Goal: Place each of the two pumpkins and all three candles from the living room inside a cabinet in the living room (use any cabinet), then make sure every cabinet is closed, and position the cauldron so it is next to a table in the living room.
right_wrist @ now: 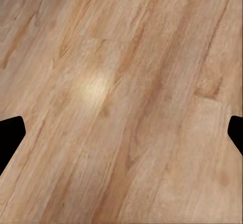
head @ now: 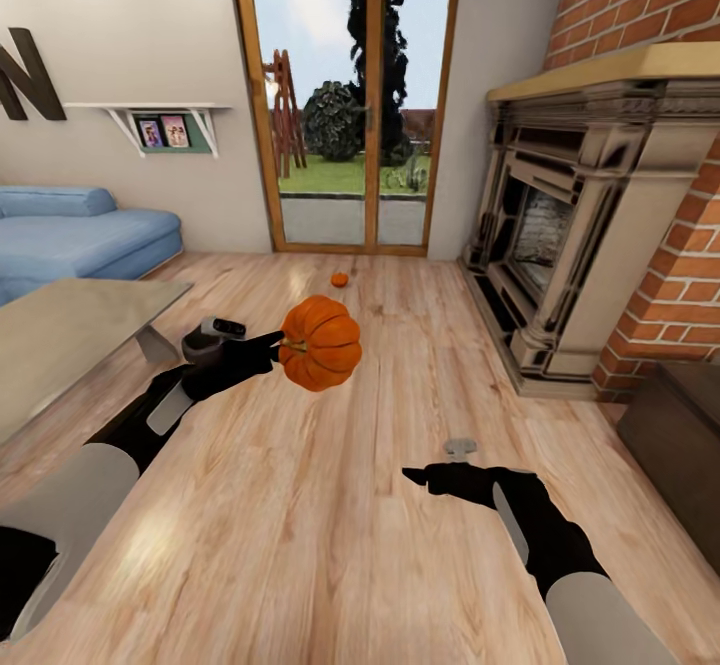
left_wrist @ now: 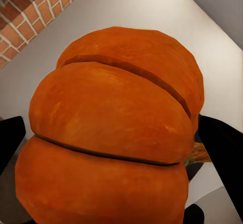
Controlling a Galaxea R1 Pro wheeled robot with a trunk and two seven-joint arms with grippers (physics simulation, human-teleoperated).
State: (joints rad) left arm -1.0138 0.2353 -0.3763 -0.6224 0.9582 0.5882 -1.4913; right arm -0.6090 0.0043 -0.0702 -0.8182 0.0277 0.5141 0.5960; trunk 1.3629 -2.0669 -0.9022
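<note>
Orange and ribbed, one pumpkin (head: 321, 342) is held clear of the wooden floor (head: 330, 535) by the left end effector (head: 268, 347), whose dark fingers are clamped on it at the stem side; in the left wrist view the pumpkin (left_wrist: 109, 133) is seen wedged between the two black fingers (left_wrist: 220, 148). Nearest the camera on the other side, the right end effector (head: 412, 476) is carried low over the floor with nothing in it, and in the right wrist view its fingertips (right_wrist: 11, 133) are spread wide apart above bare boards (right_wrist: 121, 102).

The task is judged to be at an early stage. One pumpkin is lifted but not yet stowed. To the left, just beside the left arm, the pale-grey top of the low table (head: 60, 345), the counter beside which the cauldron is meant to end up, is seen with nothing on the visible part. At the right edge a dark-brown corner (head: 675, 445) is seen, possibly the cabinet, though too little is visible to be sure, and whether it is open cannot be told.

Farther off, near the glass door (head: 345, 95), the second pumpkin (head: 340, 279) is left lying on the floor, well apart from the robot. A brick fireplace (head: 560, 235) is set along the right wall and a blue sofa (head: 70, 240) along the left. By this judgement, the second pumpkin, the candles, the closing of the cabinets and the cauldron all remain to be handled.
</note>
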